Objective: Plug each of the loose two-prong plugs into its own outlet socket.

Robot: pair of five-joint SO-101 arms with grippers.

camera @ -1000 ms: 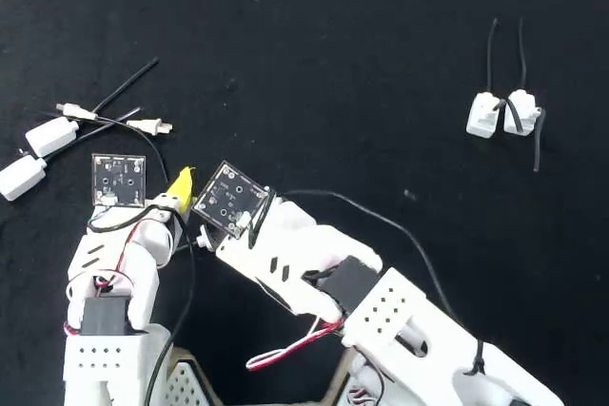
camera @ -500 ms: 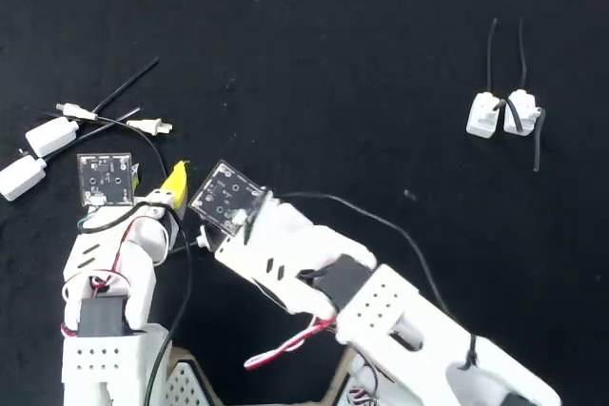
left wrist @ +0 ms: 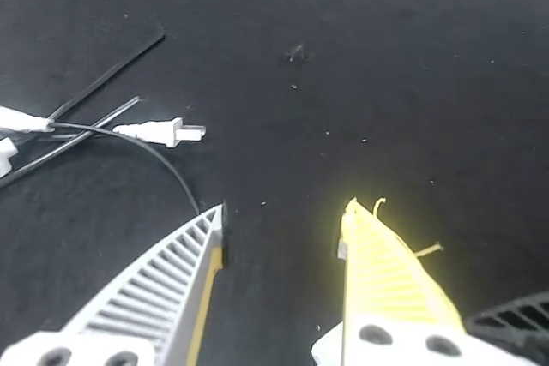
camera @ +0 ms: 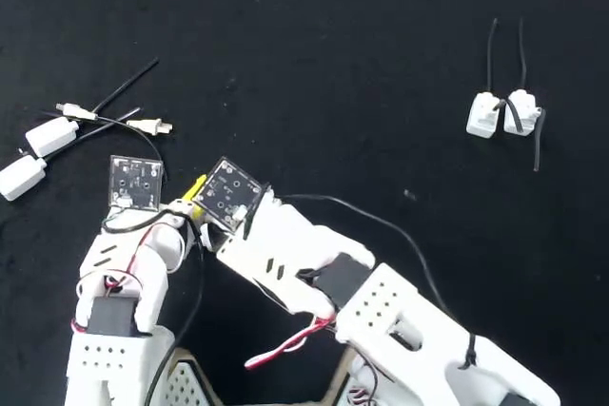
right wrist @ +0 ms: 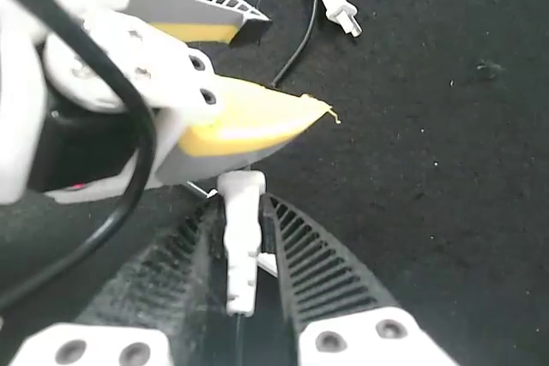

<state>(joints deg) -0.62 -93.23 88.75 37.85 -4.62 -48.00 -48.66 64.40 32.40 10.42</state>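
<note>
My right gripper [right wrist: 243, 212] is shut on a white two-prong plug [right wrist: 240, 242], which stands lengthwise between its dark ribbed fingers. Just ahead of it is my left gripper [left wrist: 283, 216], open and holding nothing; its yellow finger [right wrist: 249, 122] nearly touches the held plug's tip. In the high view both wrists meet at the table's front left, where the yellow finger [camera: 195, 187] shows. A loose white plug [camera: 152, 125] lies beyond them, also visible as a loose plug [left wrist: 163, 132] and a loose plug [right wrist: 336, 8]. A second loose plug [camera: 71, 111] lies farther left. Two white socket blocks [camera: 49, 137] [camera: 21, 176] rest at the left edge.
A thin black cable [left wrist: 163, 160] curves from the loose plugs toward my left gripper, and black cords [left wrist: 103, 83] cross behind it. At the far right, two white blocks [camera: 502, 113] with black cords sit together. The table is black cloth [camera: 333, 73].
My left arm swung first a little left, then right, bringing its yellow finger up against the right wrist. The right arm, still holding the plug, barely moved.
</note>
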